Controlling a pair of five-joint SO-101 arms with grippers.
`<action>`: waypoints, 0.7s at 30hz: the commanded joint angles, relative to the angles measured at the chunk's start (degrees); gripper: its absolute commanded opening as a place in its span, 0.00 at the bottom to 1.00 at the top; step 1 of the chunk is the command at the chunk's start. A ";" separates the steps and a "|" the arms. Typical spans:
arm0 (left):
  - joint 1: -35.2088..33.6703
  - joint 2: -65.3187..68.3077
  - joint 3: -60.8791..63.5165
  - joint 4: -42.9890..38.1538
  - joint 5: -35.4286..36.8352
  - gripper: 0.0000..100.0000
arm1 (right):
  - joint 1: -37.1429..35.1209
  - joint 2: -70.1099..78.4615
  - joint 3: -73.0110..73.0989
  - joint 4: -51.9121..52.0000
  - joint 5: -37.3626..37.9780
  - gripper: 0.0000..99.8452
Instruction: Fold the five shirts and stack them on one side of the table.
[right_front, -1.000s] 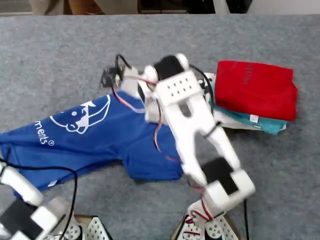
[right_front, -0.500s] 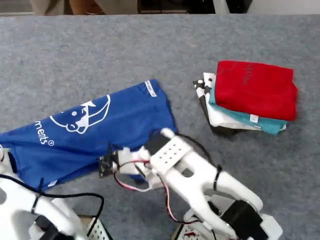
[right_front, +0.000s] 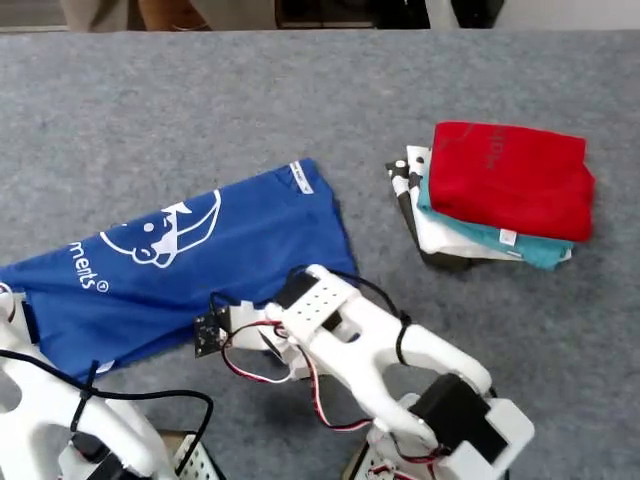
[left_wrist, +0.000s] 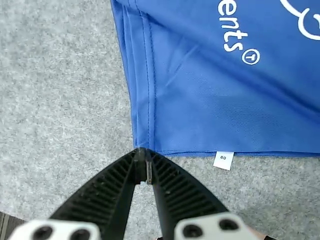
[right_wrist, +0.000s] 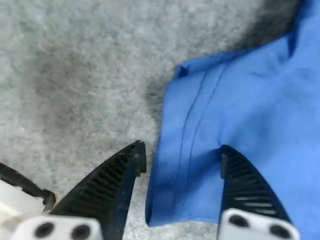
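Both grippers are sitting at the near edge of the blue shirt (right_front: 190, 262).
The left gripper (left_wrist: 144, 161) is hovering over its near-left hem corner, jaws closed; the right gripper (right_wrist: 181, 149) is straddling the near-right edge, jaws wide, gripping nothing. The folded stack (right_front: 500, 190) is lying far right.

My left claw (left_wrist: 143, 161) hovering shut over the hem corner of the blue shirt (left_wrist: 215, 100), white lettering above, small white tag (left_wrist: 223, 160) at its edge, grey counter (left_wrist: 55, 100) beneath
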 joint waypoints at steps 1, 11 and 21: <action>0.18 -1.27 -0.53 -0.62 -0.44 0.02 | 0.48 3.38 -1.19 -0.26 -2.37 0.26; 0.09 -1.27 -6.59 -0.18 -0.44 0.02 | 1.89 5.93 -3.21 -0.18 -5.89 0.05; 0.09 -1.27 -6.95 -0.18 -0.44 0.02 | 6.90 8.22 -7.08 0.88 -9.49 0.00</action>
